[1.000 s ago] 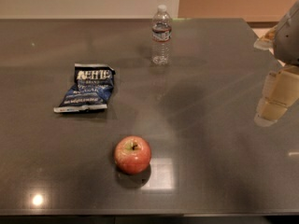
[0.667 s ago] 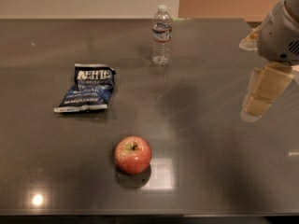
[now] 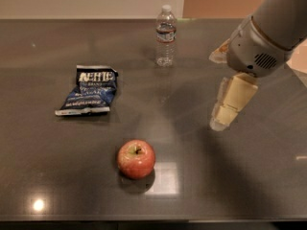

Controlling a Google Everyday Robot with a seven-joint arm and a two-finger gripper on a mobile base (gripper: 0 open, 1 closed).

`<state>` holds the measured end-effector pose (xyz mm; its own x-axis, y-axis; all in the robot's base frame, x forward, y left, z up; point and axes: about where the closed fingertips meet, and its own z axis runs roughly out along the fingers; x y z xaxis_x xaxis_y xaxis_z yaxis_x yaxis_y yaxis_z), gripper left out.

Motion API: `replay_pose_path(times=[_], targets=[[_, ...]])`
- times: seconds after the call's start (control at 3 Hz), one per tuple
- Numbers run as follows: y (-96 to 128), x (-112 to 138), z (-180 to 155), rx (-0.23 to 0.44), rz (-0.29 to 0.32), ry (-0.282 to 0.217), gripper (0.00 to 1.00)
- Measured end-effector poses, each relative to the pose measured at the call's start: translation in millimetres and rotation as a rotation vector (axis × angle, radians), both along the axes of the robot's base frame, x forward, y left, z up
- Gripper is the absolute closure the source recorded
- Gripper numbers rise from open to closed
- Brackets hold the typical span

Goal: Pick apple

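A small round red apple (image 3: 136, 158) with a yellow-green patch around its dark stem sits upright on the dark table (image 3: 57, 176), near the front edge. My gripper (image 3: 221, 121) hangs from the grey arm at the right, above the table. It is to the right of the apple and a little farther back, well apart from it. It holds nothing that I can see.
A blue chip bag (image 3: 88, 91) lies flat at the left, behind the apple. A clear water bottle (image 3: 165, 36) stands upright at the back centre. The table's front edge runs just below the apple.
The arm and gripper have moved left and forward over the table, toward the apple. The apple, bag and bottle have not moved.
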<state>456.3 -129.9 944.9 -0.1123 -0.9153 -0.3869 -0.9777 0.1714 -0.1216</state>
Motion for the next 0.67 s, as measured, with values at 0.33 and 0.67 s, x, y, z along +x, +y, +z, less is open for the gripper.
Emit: replay_pose_path(times=[0.33,0.67], targets=[[30,-14,-10,0.057,0.062,-0.017,0.0],[60,-37,-29,0.072,0.159,-0.027,0.0]])
